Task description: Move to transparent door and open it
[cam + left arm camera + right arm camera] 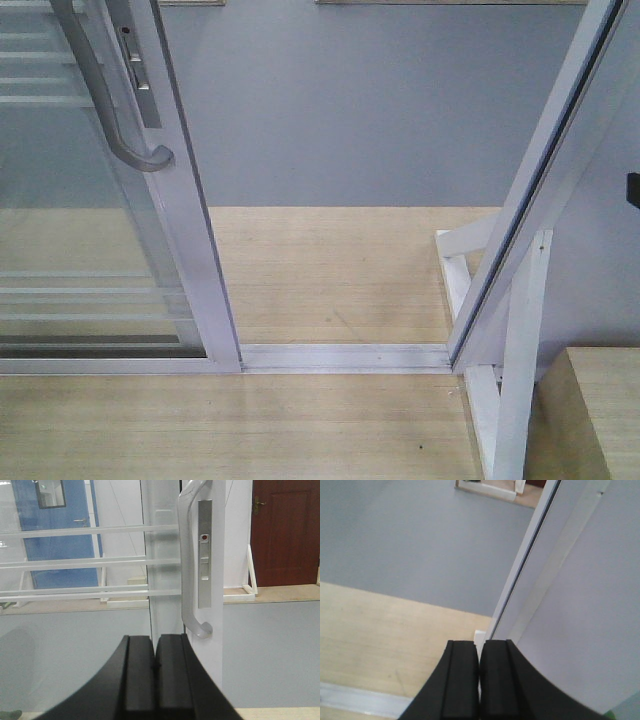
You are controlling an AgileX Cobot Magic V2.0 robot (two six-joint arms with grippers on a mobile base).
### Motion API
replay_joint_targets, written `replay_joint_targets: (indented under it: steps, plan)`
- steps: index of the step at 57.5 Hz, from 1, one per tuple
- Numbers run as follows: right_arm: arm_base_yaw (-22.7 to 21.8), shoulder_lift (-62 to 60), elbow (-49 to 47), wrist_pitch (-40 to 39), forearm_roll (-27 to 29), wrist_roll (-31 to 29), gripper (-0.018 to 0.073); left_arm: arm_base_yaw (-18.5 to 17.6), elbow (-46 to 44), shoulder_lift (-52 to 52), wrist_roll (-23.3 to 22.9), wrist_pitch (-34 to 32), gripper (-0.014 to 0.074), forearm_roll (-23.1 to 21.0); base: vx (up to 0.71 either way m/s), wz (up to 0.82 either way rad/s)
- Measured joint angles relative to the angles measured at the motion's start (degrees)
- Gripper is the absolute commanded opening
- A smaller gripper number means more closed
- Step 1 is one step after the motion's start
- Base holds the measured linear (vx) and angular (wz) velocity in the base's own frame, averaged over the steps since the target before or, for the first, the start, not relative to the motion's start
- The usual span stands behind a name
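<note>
Between the transparent door (120, 230) edge and right frame (540, 190), floor lies open; both hands (155, 667) (480, 672) pressed narrow.

Soft, even indoor light is filling all views; faint reflections are showing on the transparent door (70, 200), and edges are looking slightly soft.

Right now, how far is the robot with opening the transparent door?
Done: the transparent door stands slid aside, leaving a gap above the floor track. In hand: nothing; the left gripper is shut below the handle, not gripping it, and the right gripper is shut. Left: apparently nothing.
</note>
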Motion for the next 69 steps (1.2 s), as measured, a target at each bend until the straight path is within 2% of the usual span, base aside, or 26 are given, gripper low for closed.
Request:
replay_joint_targets:
  steps: [6,12,19,32,43,50,69]
  plan:
    - [-2.61,-5.45,7.21,-7.69,3.37,0.69,-0.0015,0.0,0.0,0.0,0.0,0.0,-0.0006,0.0,0.0,0.0]
    - [-6.31,-11.81,14.95,-14.85,6.0,3.5,-0.0012,0.0,0.0,0.0,0.0,0.0,-0.0006,0.0,0.0,0.0]
    - [-7.38,-19.1,22.68,-18.81,4.51,5.14,-0.001,0.0,0.0,0.0,0.0,0.0,-0.0006,0.0,0.0,0.0]
    - [-7.56,-33.81,34.82,-19.41,3.54,8.99,-0.0008,0.0,0.0,0.0,0.0,0.0,-0.0006,0.0,0.0,0.0]
    - [-7.56,-43.68,42.85,-19.61,3.43,9.43,-0.0006,0.0,0.0,0.0,0.0,0.0,-0.0006,0.0,0.0,0.0]
    - [-7.56,-48.03,44.41,-18.52,3.43,9.48,-0.0006,0.0,0.0,0.0,0.0,0.0,-0.0006,0.0,0.0,0.0]
    - [-7.56,-48.53,44.41,-17.07,3.1,9.53,-0.0006,0.0,0.01,0.0,0.0,0.08,-0.0006,0.0,0.0,0.0]
